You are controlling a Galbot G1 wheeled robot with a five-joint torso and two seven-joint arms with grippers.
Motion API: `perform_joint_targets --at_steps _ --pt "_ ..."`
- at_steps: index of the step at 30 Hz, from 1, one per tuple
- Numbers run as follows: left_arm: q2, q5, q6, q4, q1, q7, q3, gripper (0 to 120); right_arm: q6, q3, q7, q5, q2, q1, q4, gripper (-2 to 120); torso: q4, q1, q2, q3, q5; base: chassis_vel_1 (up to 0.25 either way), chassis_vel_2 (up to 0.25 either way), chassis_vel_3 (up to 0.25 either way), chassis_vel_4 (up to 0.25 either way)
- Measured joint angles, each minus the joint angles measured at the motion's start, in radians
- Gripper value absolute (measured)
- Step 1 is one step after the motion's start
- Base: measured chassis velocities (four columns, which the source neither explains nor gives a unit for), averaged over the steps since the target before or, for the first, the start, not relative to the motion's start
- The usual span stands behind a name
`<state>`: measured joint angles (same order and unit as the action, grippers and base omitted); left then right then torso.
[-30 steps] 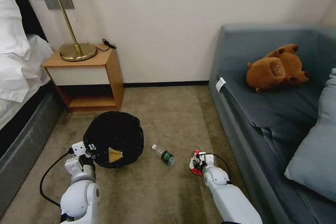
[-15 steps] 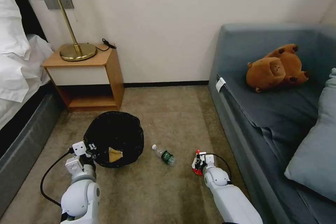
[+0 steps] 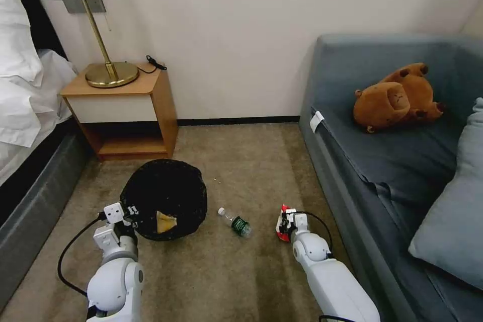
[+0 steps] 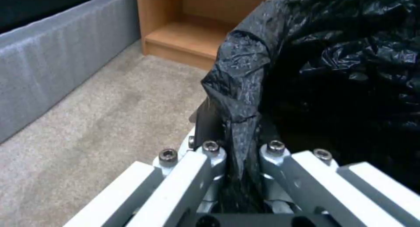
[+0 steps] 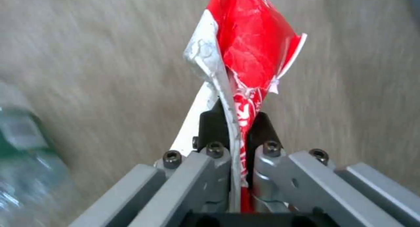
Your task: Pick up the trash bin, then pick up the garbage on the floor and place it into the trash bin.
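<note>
The trash bin (image 3: 166, 196), lined with a crinkled black bag, hangs low at the left with a tan paper piece (image 3: 165, 222) inside it. My left gripper (image 3: 132, 213) is shut on its rim, and the left wrist view shows the bag edge (image 4: 238, 99) pinched between the fingers. My right gripper (image 3: 285, 223) is shut on the red-and-white packet (image 3: 282, 216), which stands up from the jaws (image 5: 249, 49) above the beige carpet floor (image 3: 241, 161). A small clear bottle with a green label (image 3: 236, 223) lies on the floor between the bin and the packet.
A wooden nightstand (image 3: 128, 110) with a brass lamp (image 3: 103, 60) stands behind the bin, and a bed (image 3: 25, 126) runs along the left. A grey sofa (image 3: 392, 161) with a brown plush toy (image 3: 397, 98) and a cushion (image 3: 453, 211) bounds the right side.
The right gripper has lifted the red-and-white packet off the carpet and drawn it slightly upward. The left arm and bin have stayed put.
</note>
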<state>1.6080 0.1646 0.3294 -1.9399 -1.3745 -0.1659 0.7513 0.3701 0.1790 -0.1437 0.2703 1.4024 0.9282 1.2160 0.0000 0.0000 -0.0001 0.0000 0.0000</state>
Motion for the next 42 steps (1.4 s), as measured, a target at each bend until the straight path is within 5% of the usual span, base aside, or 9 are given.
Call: perform_joint_targets --at_steps 7,20,42 --pt "0.0 0.0 0.0 0.0 0.003 -0.004 -0.011 3 -0.016 -0.045 -0.041 0.014 -0.003 0.001 0.121 1 0.0 0.0 0.0 0.0 -0.0001 0.0 0.0 0.0 0.0" --pt "0.0 0.003 -0.001 0.019 0.015 -0.01 -0.017 3 -0.248 -0.236 -0.097 0.016 -0.001 -0.045 0.367 1 0.0 0.0 0.0 0.0 -0.0001 0.0 0.0 0.0 0.0" --pt "0.0 -0.004 -0.001 0.043 0.036 -0.016 -0.024 3 -0.289 -0.561 -0.114 0.059 0.009 -0.23 0.36 1 0.0001 0.0 0.0 0.0 -0.0001 0.0 0.0 0.0 0.0"
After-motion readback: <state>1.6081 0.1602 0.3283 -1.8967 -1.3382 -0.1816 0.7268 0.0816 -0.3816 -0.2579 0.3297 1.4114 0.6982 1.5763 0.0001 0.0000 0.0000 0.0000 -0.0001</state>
